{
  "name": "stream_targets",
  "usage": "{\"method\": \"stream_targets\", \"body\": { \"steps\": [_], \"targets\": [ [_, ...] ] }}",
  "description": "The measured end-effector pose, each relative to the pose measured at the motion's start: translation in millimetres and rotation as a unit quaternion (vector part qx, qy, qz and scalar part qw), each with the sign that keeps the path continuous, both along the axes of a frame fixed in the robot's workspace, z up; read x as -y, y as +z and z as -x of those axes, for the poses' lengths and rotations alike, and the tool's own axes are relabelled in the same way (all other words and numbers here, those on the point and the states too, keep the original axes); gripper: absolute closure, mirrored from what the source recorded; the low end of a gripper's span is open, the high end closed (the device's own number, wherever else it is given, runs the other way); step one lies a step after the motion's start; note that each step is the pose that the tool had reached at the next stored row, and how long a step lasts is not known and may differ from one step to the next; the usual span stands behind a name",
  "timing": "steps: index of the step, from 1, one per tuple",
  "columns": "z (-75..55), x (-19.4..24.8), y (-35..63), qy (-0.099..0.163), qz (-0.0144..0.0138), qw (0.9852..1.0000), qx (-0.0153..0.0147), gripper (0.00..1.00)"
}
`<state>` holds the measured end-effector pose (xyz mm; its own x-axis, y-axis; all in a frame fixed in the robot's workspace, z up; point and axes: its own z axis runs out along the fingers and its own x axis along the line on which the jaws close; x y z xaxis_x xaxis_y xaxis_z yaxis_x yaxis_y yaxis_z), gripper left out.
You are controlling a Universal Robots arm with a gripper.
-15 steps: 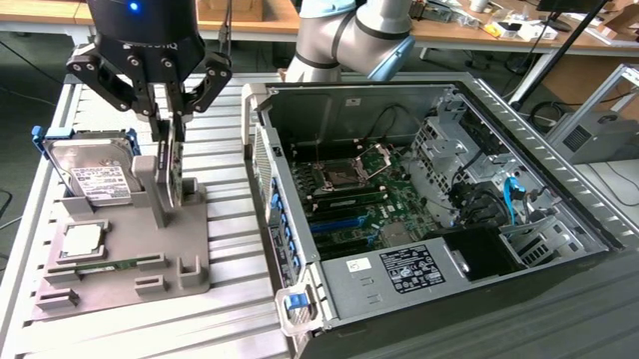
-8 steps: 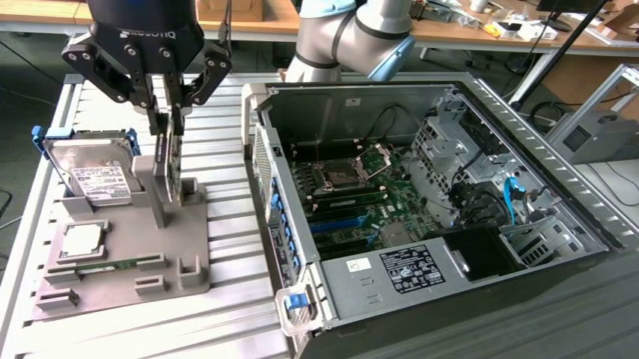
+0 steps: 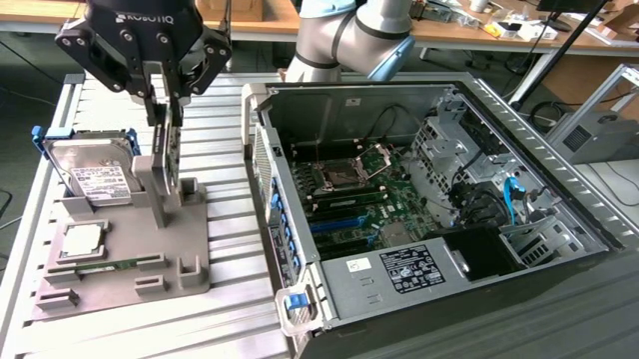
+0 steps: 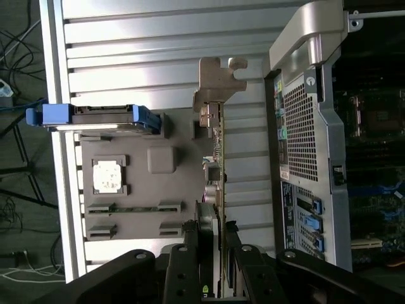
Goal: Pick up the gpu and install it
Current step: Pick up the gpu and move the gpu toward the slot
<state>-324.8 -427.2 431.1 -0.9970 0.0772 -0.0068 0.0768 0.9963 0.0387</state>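
The gpu (image 3: 164, 161) is a thin dark card held on edge just above the grey fixture (image 3: 120, 247), at the exterior view's left. In the wrist view the gpu (image 4: 218, 152) shows edge-on, with its silver bracket (image 4: 215, 82) at the far end. My gripper (image 3: 164, 112) comes down from above, a finger on each side of the card's upper edge. In the wrist view the gripper (image 4: 212, 247) has its fingers (image 4: 190, 259) pressed against the card's faces. The card's lower edge is clear of the fixture. The open computer case (image 3: 399, 209) lies at the exterior view's right, motherboard exposed.
On the same fixture are a silver hard drive (image 3: 90, 168) in a blue frame, a small square chip (image 3: 82, 238) and a memory stick (image 3: 110, 263). The case's side wall (image 4: 316, 126) rises close beside the fixture. Blue expansion slots (image 3: 340, 221) lie on the motherboard.
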Motion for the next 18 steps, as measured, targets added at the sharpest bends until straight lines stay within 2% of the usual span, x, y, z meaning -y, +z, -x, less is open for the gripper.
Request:
{"method": "stream_targets", "body": {
  "steps": [18],
  "targets": [
    [0.0,0.0,29.3,0.000,0.0000,1.0000,0.0000,0.73]
  ]
}}
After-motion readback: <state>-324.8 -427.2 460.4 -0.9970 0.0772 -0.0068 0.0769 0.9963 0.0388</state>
